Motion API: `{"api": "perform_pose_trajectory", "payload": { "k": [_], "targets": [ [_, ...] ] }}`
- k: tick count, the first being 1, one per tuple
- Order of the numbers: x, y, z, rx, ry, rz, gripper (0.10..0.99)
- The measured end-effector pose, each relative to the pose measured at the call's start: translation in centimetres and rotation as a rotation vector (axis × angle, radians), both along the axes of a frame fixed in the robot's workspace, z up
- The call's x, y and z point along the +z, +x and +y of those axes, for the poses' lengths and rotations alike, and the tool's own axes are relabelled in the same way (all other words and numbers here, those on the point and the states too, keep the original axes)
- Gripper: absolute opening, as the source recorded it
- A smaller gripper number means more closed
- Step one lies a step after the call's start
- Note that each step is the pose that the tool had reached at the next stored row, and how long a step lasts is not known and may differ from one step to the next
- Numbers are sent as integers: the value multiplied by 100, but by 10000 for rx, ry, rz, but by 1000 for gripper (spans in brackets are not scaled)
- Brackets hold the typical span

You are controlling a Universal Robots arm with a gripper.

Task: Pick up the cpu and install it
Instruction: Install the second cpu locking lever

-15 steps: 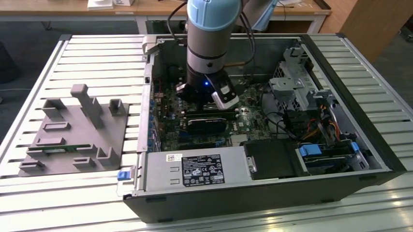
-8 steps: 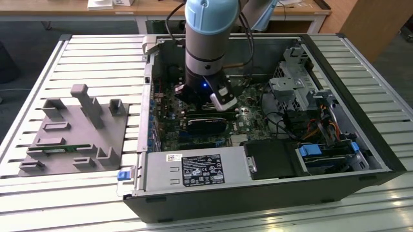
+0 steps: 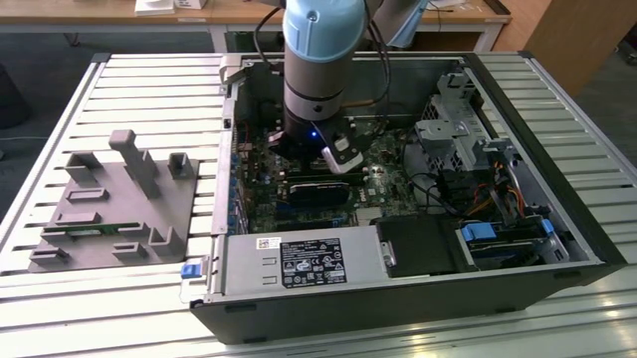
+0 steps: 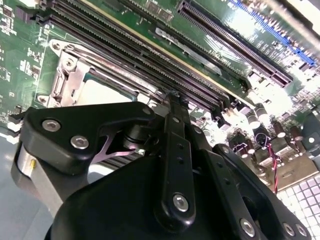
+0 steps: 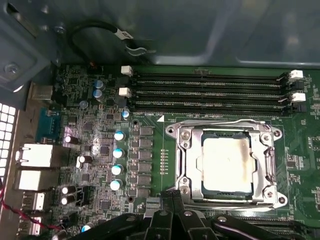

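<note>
One flat square cpu w/ pale silver-grey metal top (image 5: 226, 164) sits inside the silver metal socket frame (image 5: 184, 165) on the green motherboard (image 5: 150, 150), seen in the first wrist view; it looks seated flat within the frame, frame edges all round it. The black gripper (image 5: 175, 220) hangs just beside the frame's near edge, apart from the chip, holding nothing that shows. Second wrist view: black linkage arms of the gripper drawn close together above the board, the frame's silver corner (image 4: 75, 80) just past them; whether the tips are parted or closed I cannot tell, they are hidden behind the linkage. Exterior view: light-blue and grey arm (image 3: 316, 52) reaches straight down into the open black pc case (image 3: 557, 224), over the board's middle. Judgement: placing step looks done or nearly so, chip already in the socket. Any further move near it calls for a straight vertical path, no sideways drag across the chip, since socket pins below would bend easily.
</note>
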State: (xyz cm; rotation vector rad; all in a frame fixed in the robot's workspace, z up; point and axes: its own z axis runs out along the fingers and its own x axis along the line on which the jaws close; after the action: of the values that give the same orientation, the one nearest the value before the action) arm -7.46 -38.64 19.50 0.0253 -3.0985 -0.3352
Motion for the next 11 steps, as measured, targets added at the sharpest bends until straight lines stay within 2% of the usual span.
{"api": "perform_pose_trajectory", "payload": {
  "k": [11],
  "targets": [
    [-33,-19,0,0,33,-2,106]
  ]
}}
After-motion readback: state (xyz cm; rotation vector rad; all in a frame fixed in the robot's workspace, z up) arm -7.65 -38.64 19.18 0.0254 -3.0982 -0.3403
